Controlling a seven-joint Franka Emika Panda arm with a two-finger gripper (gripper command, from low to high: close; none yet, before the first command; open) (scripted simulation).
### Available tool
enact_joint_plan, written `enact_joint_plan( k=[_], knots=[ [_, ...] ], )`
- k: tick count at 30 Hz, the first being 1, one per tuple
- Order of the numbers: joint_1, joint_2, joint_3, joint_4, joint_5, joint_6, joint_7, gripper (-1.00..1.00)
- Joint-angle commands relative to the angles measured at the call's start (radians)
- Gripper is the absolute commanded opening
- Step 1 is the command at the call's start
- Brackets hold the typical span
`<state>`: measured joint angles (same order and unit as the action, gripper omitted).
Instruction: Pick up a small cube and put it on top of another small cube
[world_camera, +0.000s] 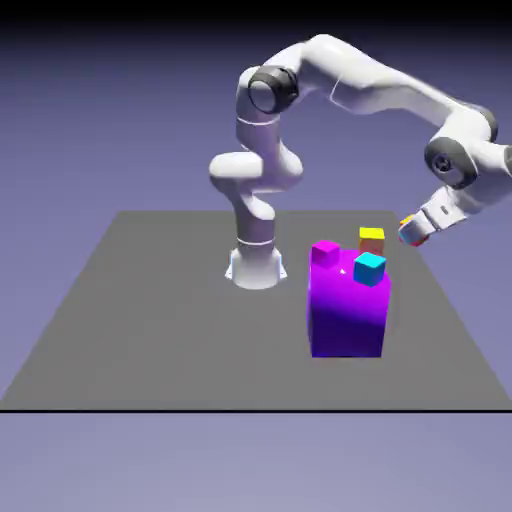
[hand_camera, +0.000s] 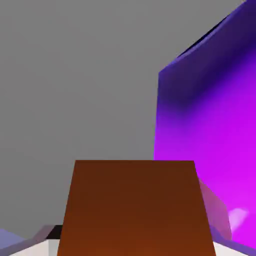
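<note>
The small orange cube (world_camera: 407, 224) is held off the table in my gripper (world_camera: 410, 231), at the exterior view's right and just past the big purple block (world_camera: 347, 315). In the hand view this cube (hand_camera: 132, 207) fills the lower middle with a dark orange face, and my gripper (hand_camera: 132, 247) is shut on it. Only grey slivers of the fingertips (hand_camera: 47, 241) show beside it. The purple block's side (hand_camera: 210, 145) rises close on the hand view's right.
A magenta cube (world_camera: 325, 252) and a cyan cube (world_camera: 369, 268) sit on the purple block's top. A small yellow-topped cube (world_camera: 372, 240) shows at its far edge, whether on it or behind it I cannot tell. The grey table (world_camera: 150, 300) spreads to the left.
</note>
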<state>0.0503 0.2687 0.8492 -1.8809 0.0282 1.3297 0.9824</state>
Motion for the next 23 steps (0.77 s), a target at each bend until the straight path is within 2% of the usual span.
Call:
enact_joint_plan(
  k=[1, 6, 8, 14, 15, 23],
  knots=[
    [-0.005, -0.036, -0.007, -0.018, 0.013, -0.009, -0.009, -1.0],
    [-0.031, -0.218, -0.04, -0.106, 0.089, -0.05, -0.052, -1.0],
    [-0.066, -0.229, -0.055, -0.104, 0.07, -0.065, -0.026, -1.0],
    [-0.065, -0.295, -0.055, -0.31, 0.101, 0.091, -0.068, -1.0],
    [-0.065, -0.295, -0.055, -0.31, 0.101, 0.091, -0.068, 1.0],
    [-0.066, -0.229, -0.055, -0.104, 0.07, -0.065, -0.026, 1.0]
  ],
)
